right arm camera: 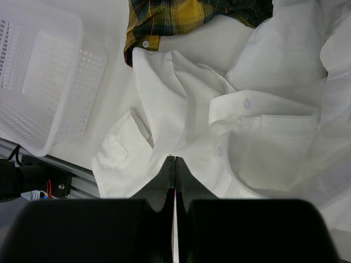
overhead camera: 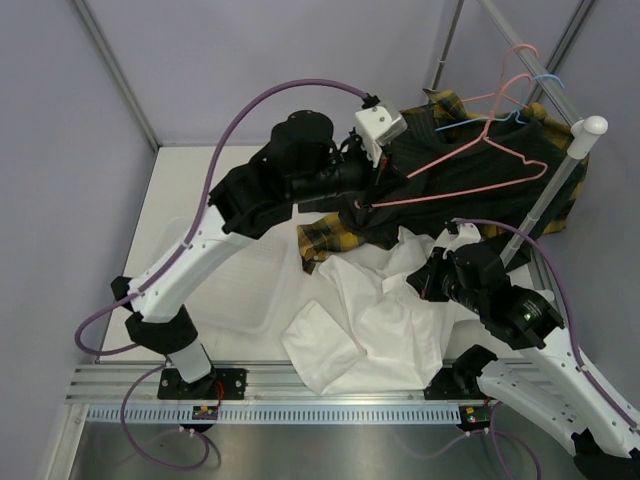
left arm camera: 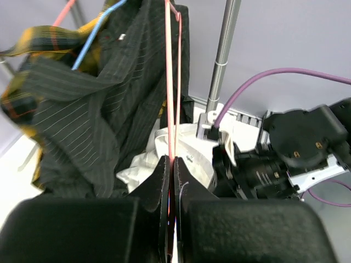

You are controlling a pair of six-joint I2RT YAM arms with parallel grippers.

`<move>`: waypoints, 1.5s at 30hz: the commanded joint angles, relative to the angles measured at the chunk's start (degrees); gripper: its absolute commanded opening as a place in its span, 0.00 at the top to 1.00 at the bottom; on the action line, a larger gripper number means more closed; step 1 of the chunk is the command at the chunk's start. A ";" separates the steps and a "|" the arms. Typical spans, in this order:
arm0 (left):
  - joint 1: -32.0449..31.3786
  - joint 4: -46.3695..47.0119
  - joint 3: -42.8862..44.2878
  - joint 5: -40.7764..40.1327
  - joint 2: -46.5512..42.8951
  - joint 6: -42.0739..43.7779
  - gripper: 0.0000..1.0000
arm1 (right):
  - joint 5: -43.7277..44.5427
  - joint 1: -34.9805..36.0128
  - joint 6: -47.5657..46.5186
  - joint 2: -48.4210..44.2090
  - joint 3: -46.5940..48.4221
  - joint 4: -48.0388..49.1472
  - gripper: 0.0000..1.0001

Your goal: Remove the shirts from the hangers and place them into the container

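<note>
1. Found the left gripper (left arm camera: 171, 164) clamped shut on the wire of a pink hanger (left arm camera: 168, 82), both fingers pressed flat against each other with the wire caught between them.
2. Placed that grip just off centre toward 1 to 2 o'clock in the overhead view, with the hanger's triangle reaching out from it toward 2 o'clock.
3. Saw the black pinstriped shirt (overhead camera: 450, 215) hanging bunched at 1 to 2 o'clock, behind that triangle and just beside the white pole (overhead camera: 560, 185) with its round knob.
4. Noted the plaid shirt (overhead camera: 325, 240) showing around the black one. One yellow edge lay at 3 o'clock by the pole. Another hem drooped near centre, at 7 to 8 o'clock from the left gripper, and touched the white shirt (overhead camera: 385, 315).
5. Spotted a light blue hanger (left arm camera: 88, 43) and more pink hooks crowded at 1 o'clock, above the dark cloth.
6. Found the white shirt off any hanger, crumpled on the table (overhead camera: 180, 190) at 6 o'clock of centre, between the two arm bases.
7. Located the container (overhead camera: 250, 295) at 8 o'clock, partly under the left arm. The white shirt lay outside it, just beside its 3 o'clock wall.
8. Found the right gripper (right arm camera: 174, 161) at 4 o'clock with fingers fully together, tips in the air above the white shirt near a buttoned flap. Could not tell whether any fold was pinched.
</note>
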 commanded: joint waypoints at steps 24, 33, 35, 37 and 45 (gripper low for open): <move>0.14 14.97 11.98 10.99 15.08 -7.36 1.00 | 0.28 0.78 1.11 -5.72 1.15 -0.36 1.00; 0.14 10.33 8.92 3.65 11.32 -2.38 0.37 | 1.25 0.78 0.67 -6.69 2.47 -1.86 1.00; 0.14 8.13 1.38 -1.37 5.88 1.85 0.17 | 1.33 0.78 0.67 -7.04 2.82 -2.29 1.00; 0.14 8.73 -6.17 -10.60 -5.00 4.67 0.05 | 1.60 0.87 0.49 -7.56 3.00 -2.39 0.89; 0.06 24.46 -57.33 -11.44 -34.22 -7.61 0.01 | 2.12 0.78 -1.26 -5.90 6.34 -2.56 0.45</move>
